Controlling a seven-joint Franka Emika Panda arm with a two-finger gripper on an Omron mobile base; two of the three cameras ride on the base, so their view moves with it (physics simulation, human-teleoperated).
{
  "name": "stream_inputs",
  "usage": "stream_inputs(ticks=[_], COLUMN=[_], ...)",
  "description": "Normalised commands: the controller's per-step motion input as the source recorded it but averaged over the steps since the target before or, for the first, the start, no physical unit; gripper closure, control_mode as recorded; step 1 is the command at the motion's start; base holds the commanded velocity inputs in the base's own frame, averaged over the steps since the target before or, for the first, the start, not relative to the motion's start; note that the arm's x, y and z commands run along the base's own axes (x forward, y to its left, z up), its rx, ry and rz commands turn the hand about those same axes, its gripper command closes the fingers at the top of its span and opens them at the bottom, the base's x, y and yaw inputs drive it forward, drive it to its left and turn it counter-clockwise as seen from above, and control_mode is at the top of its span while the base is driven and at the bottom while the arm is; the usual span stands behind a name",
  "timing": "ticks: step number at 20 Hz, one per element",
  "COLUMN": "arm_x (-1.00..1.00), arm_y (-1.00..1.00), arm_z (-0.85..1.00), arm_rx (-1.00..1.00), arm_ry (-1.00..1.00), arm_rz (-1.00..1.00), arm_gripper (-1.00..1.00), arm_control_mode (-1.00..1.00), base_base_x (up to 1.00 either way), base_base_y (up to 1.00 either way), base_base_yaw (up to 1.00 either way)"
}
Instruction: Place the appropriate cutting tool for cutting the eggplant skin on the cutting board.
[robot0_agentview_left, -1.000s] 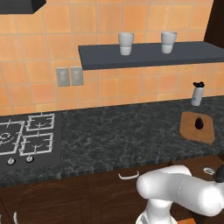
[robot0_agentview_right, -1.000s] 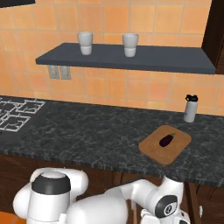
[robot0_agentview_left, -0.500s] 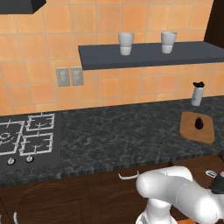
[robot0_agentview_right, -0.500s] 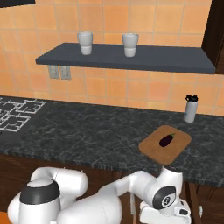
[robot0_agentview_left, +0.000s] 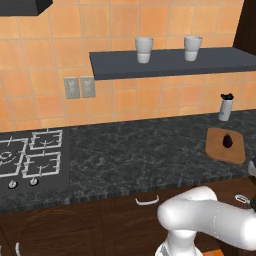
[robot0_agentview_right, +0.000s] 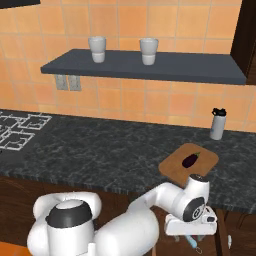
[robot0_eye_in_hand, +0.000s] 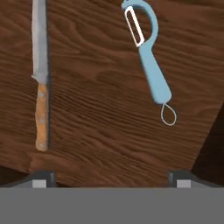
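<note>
Blue peeler (robot0_eye_in_hand: 149, 57) flat on dark wood, well apart from wooden-handled knife (robot0_eye_in_hand: 41, 74) alongside. Gripper (robot0_eye_in_hand: 111, 178) spread wide above both, holding nothing. Eggplant (robot0_agentview_right: 189, 159) on cutting board (robot0_agentview_right: 173, 165), near white bottle (robot0_agentview_right: 217, 124). Possibly peeler again, tiny, below the arm.

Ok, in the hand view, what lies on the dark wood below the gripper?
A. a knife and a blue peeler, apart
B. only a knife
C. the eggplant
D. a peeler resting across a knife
A: the knife lies at the left and the blue peeler at the right, not touching.
</note>
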Motion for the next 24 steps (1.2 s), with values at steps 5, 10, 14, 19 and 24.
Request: stream_inputs(ticks=[5,10,14,19,24], arm_x=[0.43,0.32,0.22,0.05,-0.15], arm_y=[-0.30,-0.18,0.05,0.07,0.17], arm_z=[-0.60,-0.47,-0.74,-0.67,-0.82], arm_rx=[0.03,0.00,-0.04,0.00,0.00], arm_ry=[-0.19,-0.02,0.04,0.00,0.00], arm_rz=[0.17,0.10,0.07,0.04,0.01], arm_gripper=[-1.00,-1.00,-1.00,-1.00,1.00], arm_control_mode=[-1.00,-1.00,-1.00,-1.00,-1.00], base_base_x=[0.00,0.00,0.00,0.00,0.00], base_base_y=[0.00,0.00,0.00,0.00,0.00], base_base_yaw=[0.00,0.00,0.00,0.00,0.00])
